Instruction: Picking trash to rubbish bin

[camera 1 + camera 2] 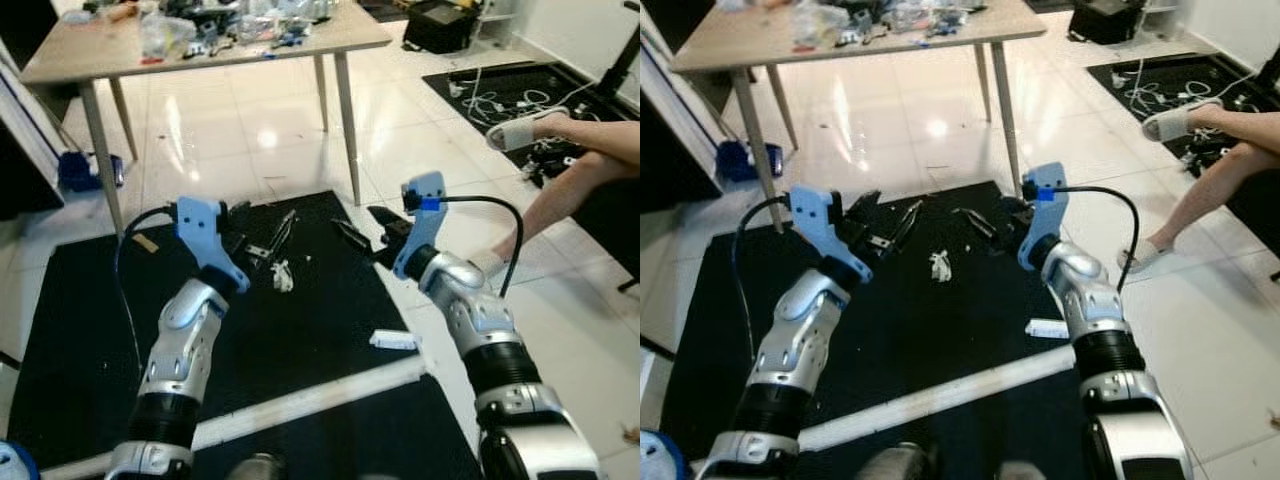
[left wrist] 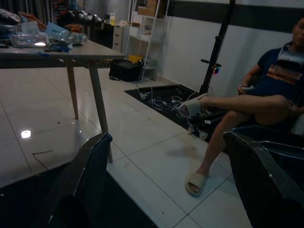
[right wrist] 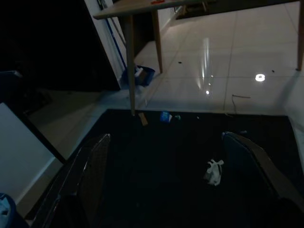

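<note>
Both silver arms reach over a matte black floor mat (image 1: 320, 330) laid on glossy white tiles, the left pincer (image 1: 262, 236) and the right pincer (image 1: 372, 232) each released, with long black fingers spread apart. A crumpled white scrap of trash (image 1: 282, 275) lies on the mat between and just below them, touching neither, with a flat white piece (image 1: 393, 340) near the mat's right edge. Behind stands a pale wooden tabletop (image 1: 100, 45) on slim tapered legs, cluttered with clear plastic bags; no writing is legible.
</note>
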{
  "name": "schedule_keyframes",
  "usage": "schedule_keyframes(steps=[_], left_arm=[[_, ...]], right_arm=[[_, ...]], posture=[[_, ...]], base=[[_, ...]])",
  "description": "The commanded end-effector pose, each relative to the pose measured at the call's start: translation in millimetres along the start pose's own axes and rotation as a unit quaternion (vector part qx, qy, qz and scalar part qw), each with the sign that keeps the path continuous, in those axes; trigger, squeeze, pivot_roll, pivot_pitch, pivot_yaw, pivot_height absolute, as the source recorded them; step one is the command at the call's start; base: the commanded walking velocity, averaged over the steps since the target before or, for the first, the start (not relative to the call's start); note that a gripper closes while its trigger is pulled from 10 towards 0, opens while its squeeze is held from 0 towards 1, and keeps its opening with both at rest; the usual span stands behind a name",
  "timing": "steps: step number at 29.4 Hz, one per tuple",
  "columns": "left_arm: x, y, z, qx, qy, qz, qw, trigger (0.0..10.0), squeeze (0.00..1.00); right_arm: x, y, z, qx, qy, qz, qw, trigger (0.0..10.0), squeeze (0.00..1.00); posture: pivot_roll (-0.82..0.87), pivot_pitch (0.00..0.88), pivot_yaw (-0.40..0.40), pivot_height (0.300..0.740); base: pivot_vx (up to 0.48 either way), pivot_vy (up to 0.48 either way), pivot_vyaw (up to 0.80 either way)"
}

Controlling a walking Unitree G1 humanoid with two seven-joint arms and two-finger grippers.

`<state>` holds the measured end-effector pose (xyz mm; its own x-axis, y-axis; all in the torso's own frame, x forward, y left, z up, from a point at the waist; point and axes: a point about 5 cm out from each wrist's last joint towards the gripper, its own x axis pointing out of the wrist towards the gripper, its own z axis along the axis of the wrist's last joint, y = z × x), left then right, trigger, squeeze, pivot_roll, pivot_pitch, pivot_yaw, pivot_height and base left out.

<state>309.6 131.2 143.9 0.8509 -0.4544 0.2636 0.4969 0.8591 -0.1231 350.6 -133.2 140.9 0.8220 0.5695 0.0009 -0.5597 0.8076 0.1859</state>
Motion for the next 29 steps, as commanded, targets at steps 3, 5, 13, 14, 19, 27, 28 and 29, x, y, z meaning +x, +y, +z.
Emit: schedule_keyframes(steps=[3,5,13,14,19,27,28,29], left_arm=[[-1.1,-1.8,-1.6,0.002,0.001,-0.008,1.0,10.0,0.0],[-1.0,-1.8,-1.6,0.002,0.001,-0.008,1.0,10.0,0.0],[-0.9,-2.0,-1.5,0.003,0.001,-0.011,1.0,10.0,0.0],[-0.8,-2.0,-1.5,0.004,0.001,-0.011,1.0,10.0,0.0],[-0.6,-2.1,-1.4,0.005,0.001,-0.013,1.0,10.0,0.0],[-0.5,-2.3,-1.2,0.006,0.0,-0.014,1.0,10.0,0.0],[-0.5,-2.3,-1.2,0.006,0.0,-0.014,1.0,10.0,0.0],[-0.5,-2.3,-1.3,0.006,0.0,-0.014,1.0,10.0,0.0]], right_arm=[[-1.2,-2.1,-1.4,0.009,0.003,-0.005,1.0,10.0,0.0],[-1.1,-2.1,-1.6,0.009,0.004,-0.005,1.0,10.0,0.0],[-1.0,-2.6,-1.8,0.01,0.005,-0.007,1.0,10.0,0.0],[-1.0,-2.6,-1.8,0.01,0.005,-0.007,1.0,10.0,0.0],[-0.9,-2.9,-1.8,0.011,0.006,-0.009,1.0,10.0,0.0],[-0.7,-2.9,-1.9,0.012,0.007,-0.009,1.0,10.0,0.0],[-0.7,-3.0,-1.9,0.012,0.007,-0.009,1.0,10.0,0.0],[-0.7,-3.0,-1.9,0.012,0.007,-0.009,1.0,10.0,0.0]], posture=[[-0.04,0.0,-0.02,0.74],[-0.05,0.0,-0.019,0.74],[-0.05,0.0,-0.019,0.74],[-0.05,0.0,-0.019,0.74],[-0.05,0.0,-0.019,0.74],[-0.05,0.0,-0.019,0.74],[-0.05,0.0,-0.019,0.74],[-0.05,0.0,-0.019,0.74]], base=[[0.44,0.0,0.0],[0.48,0.0,0.0],[0.48,0.0,0.0],[0.48,0.0,0.0],[0.48,0.0,0.0],[0.48,0.0,0.0],[0.48,0.0,0.0],[0.48,0.0,0.0]])
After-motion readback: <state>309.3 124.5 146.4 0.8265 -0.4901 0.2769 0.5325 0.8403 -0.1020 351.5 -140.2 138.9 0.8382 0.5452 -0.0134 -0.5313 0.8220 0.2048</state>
